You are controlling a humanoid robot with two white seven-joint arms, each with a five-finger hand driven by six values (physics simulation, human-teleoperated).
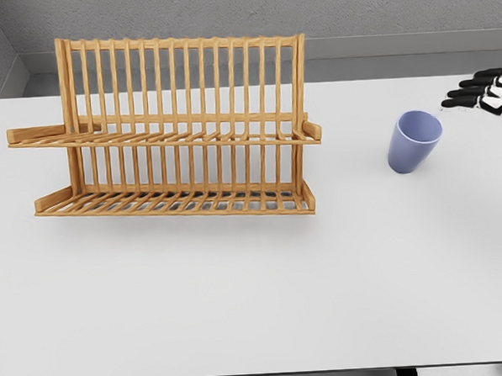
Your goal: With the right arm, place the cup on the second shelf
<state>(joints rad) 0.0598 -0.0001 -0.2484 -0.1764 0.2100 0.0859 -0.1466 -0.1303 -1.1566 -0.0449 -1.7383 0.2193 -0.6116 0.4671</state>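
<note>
While the lavender cup [414, 141] stands upright on the white table [257, 305] — well right of the wooden dish rack [168, 129] — the right hand [490, 91] hovers just right of it, fingers [469, 93] extended toward it, holding nothing. Reaching left closes the gap.

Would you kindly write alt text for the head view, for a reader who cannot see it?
A blue cup stands upright on a white table, with the robot's right hand just to its right at the picture's edge, fingers open and not touching it. A wooden two-shelf rack stands to the left, both shelves bare.
</note>
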